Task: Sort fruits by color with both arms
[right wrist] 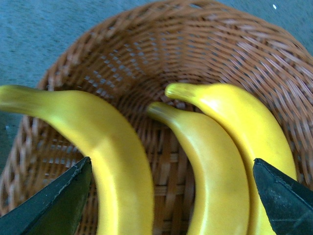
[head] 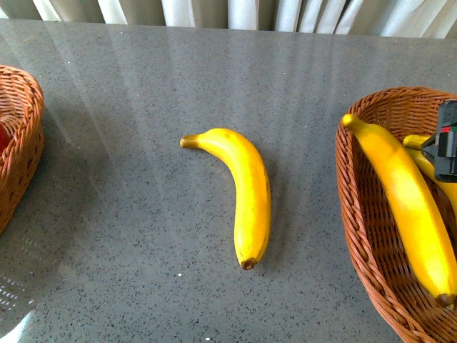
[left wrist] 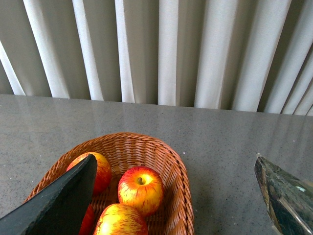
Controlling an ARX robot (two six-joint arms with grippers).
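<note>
One yellow banana (head: 243, 193) lies alone on the grey table, its stem pointing far left. My right gripper (right wrist: 171, 160) is open and empty, its jaws spread just above three bananas (right wrist: 112, 161) (right wrist: 210, 166) (right wrist: 249, 127) in the right wicker basket (right wrist: 146, 29). In the front view only a black part of the right arm (head: 446, 146) shows over that basket (head: 357, 236). My left gripper (left wrist: 174, 161) is open and empty above the left wicker basket (left wrist: 181, 186), which holds red-yellow apples (left wrist: 141, 188) (left wrist: 100, 169) (left wrist: 121, 220).
The left basket (head: 18, 143) shows at the front view's left edge. The grey speckled table (head: 143, 250) lies between the two baskets. Pale curtains (left wrist: 161, 49) hang behind the table's far edge.
</note>
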